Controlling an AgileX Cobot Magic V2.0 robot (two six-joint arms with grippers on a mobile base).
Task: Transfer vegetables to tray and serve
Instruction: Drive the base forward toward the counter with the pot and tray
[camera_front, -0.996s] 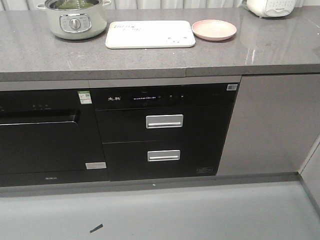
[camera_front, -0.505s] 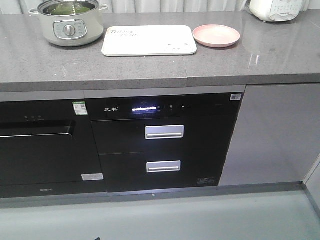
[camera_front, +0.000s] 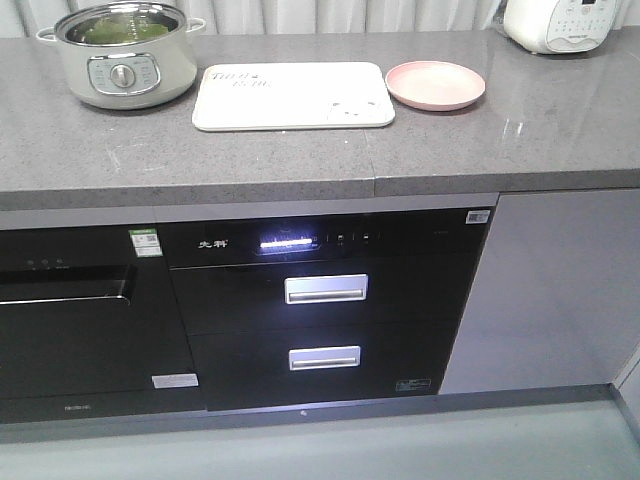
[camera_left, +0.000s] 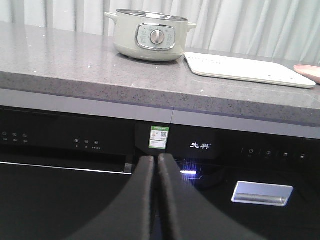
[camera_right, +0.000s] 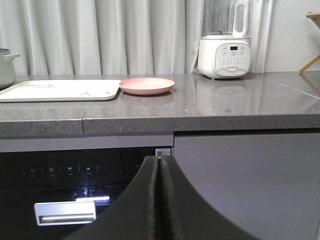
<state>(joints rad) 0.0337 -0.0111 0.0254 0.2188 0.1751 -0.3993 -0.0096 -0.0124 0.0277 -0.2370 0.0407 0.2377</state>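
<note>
green vegetables (camera_front: 125, 30) in pot (camera_front: 172, 78), cream tray (camera_front: 290, 100) beside.

The vegetables (camera_front: 125, 30) show only as a green layer inside the pot (camera_front: 118, 70) at the rear left of the worktop (camera_front: 300, 160); leaf count cannot be told. The lettering (camera_front: 238, 78) on the tray (camera_front: 292, 105) is too small to read. The white appliance (camera_front: 570, 22) at the rear right corner is cut off by the top edge.

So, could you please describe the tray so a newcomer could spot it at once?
On the grey countertop, look between the pale green pot and the round pink plate. The tray is the cream-white rectangle with rounded corners and grey lettering.
</note>
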